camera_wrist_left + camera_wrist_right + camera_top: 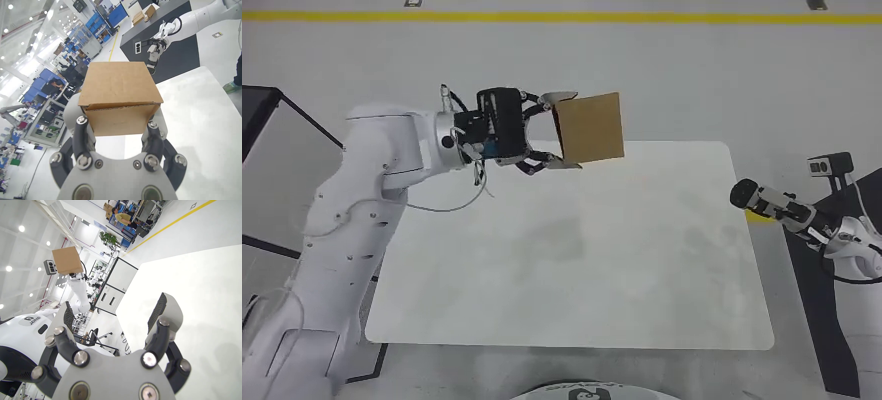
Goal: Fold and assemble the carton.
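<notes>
Jaws: left gripper (564, 131) is clamped on the carton (590, 127), one finger on each of two opposite sides. Right gripper (115, 311) is spread wide with nothing in it. I see the carton in the upper middle of the top view, already squared up into a closed brown box. It is held up off the table (642, 290), over the far edge near its middle. The left arm comes in from the left of the frame, wrist roughly level, with the box sticking out to the right of the fingers. From the left wrist camera, the face nearest the lens has a tucked flap edge along the seam with the adjoining face. That edge is slightly ragged, with a small gap at one corner. The right arm sits at the right edge of the top view, just off the table's right side and well apart from the carton. The tabletop is white with faint smudges near the middle.
</notes>
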Controlling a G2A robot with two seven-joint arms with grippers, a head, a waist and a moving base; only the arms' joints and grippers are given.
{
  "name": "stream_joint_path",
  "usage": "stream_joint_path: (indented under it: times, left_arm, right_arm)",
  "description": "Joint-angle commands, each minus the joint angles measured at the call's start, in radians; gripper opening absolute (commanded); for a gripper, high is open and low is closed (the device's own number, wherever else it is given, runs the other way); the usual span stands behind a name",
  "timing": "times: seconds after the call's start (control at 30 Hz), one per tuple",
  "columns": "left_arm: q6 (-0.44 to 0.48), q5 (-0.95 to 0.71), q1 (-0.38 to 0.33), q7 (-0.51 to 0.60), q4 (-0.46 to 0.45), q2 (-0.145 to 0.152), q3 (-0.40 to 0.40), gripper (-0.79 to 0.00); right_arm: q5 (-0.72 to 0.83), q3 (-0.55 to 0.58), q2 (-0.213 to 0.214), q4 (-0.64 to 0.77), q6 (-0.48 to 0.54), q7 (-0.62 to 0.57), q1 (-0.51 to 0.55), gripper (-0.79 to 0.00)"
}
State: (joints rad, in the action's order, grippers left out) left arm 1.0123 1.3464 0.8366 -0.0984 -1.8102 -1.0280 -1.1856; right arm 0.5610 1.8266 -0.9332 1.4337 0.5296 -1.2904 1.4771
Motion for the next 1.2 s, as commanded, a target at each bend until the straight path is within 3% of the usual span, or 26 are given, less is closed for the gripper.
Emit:
stream_joint_path:
  times: [0.0,0.13,0.27,0.43,0.57,0.83,0.97,1.17]
  left_arm:
    - [-0.002,0.119,0.016,-0.140,0.005,0.009,-0.013,-0.785]
    - [-0.046,0.352,0.041,-0.391,0.008,0.024,-0.023,-0.785]
    - [-0.150,0.591,0.047,-0.628,0.028,0.043,-0.007,-0.785]
    - [-0.284,0.800,0.041,-0.844,0.066,0.064,0.017,-0.785]
    - [-0.375,0.912,0.029,-0.902,0.077,0.075,0.028,-0.785]
    - [-0.375,0.912,0.029,-0.902,0.077,0.075,0.028,-0.785]
    - [-0.521,0.882,0.045,-0.856,0.046,0.071,0.009,-0.785]
    - [-0.736,0.981,0.018,-0.917,0.062,0.071,0.014,-0.785]
  right_arm:
    - [0.000,0.000,0.000,0.000,0.000,0.000,0.000,0.000]
    - [0.000,0.000,0.000,0.000,0.000,0.000,0.000,0.000]
    - [0.000,0.000,0.000,0.000,0.000,0.000,0.000,0.000]
    - [0.000,0.000,0.000,0.000,0.000,0.000,0.000,0.000]
    - [0.000,0.000,0.000,0.000,0.000,0.000,0.000,0.000]
    - [0.000,0.000,0.000,0.000,0.000,0.000,0.000,0.000]
    - [0.000,0.000,0.000,0.000,0.000,0.000,0.000,0.000]
    - [0.000,0.000,0.000,0.000,0.000,0.000,0.000,0.000]
